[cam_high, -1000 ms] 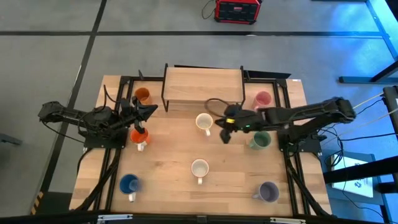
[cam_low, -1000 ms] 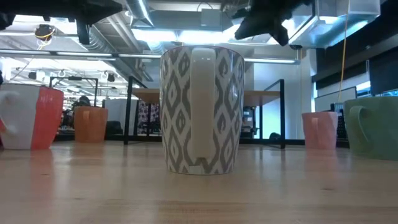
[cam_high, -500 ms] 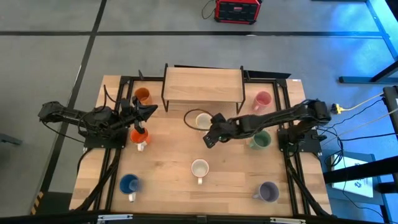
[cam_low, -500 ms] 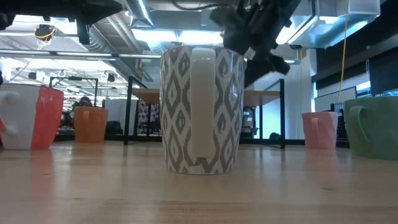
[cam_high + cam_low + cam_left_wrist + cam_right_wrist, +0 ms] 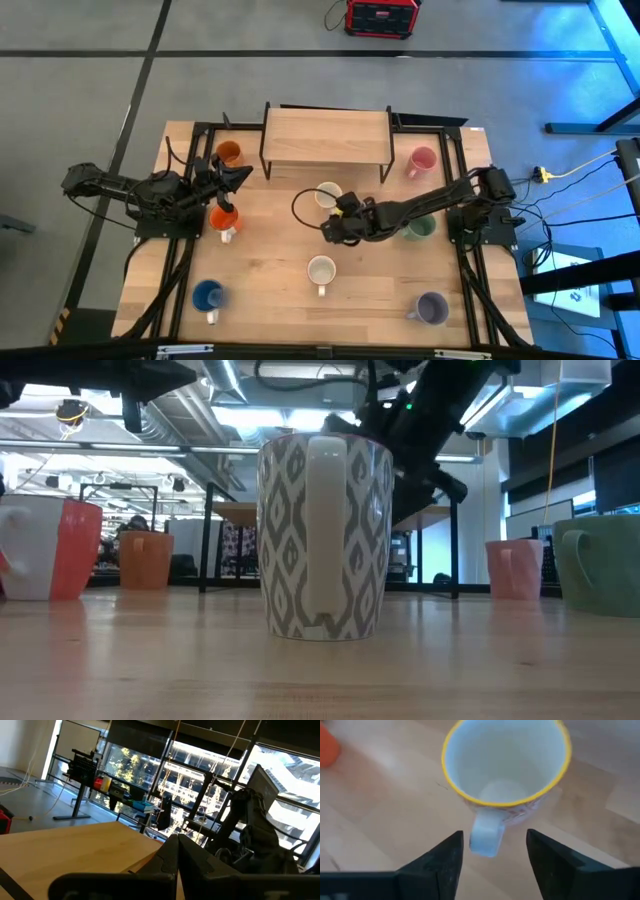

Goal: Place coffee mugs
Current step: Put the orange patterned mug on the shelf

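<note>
A cream mug with a yellow rim (image 5: 327, 195) stands upright at the table's middle, in front of the wooden shelf. Its handle (image 5: 486, 836) points toward my right gripper (image 5: 333, 228), which hangs open just on its near side. In the right wrist view the two fingers of my right gripper (image 5: 494, 839) stand on either side of the handle without touching it. My left gripper (image 5: 240, 175) is shut and empty, above the table between the amber mug (image 5: 229, 153) and the red-orange mug (image 5: 224, 220).
A wooden shelf (image 5: 325, 138) stands at the far middle. Other mugs stand about: grey-patterned white (image 5: 321, 270) at near centre, blue (image 5: 207, 295), lavender (image 5: 431, 307), green (image 5: 418, 227) under the right arm, pink (image 5: 421, 160). Bare wood lies between the two middle mugs.
My right gripper has swung toward the table's left and a little toward the near edge, has come down beside the cream mug's handle and has opened. The mugs have stayed where they were.
</note>
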Controlling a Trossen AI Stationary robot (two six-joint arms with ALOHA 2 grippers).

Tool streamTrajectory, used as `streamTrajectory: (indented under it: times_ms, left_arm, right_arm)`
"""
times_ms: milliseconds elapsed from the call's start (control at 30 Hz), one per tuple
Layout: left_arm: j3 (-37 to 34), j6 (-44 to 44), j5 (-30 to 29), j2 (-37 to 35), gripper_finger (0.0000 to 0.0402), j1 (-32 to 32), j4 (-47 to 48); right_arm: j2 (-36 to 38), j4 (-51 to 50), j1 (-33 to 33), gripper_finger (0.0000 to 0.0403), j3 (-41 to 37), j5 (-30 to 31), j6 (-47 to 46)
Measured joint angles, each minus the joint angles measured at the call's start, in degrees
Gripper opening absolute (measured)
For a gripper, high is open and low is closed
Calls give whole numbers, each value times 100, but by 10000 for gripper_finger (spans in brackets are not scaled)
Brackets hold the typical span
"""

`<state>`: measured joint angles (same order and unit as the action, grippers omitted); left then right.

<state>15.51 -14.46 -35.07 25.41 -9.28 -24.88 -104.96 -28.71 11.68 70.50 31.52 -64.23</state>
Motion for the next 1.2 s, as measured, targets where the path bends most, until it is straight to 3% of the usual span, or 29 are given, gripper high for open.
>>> streamTrajectory:
  times_ms: [300,567,800,1200]
  left_arm:
    - [0,0,0,2,2,0,0]
    - [0,0,0,2,2,0,0]
    - [0,2,0,1,2,0,0]
    - [2,4,0,1,2,0,0]
  right_arm:
    - [-463,282,-2,162,-2,534,-35]
    - [-482,271,-2,41,-2,743,18]
    - [-416,166,-4,42,-2,672,148]
    - [583,-1332,26,42,816,751,973]
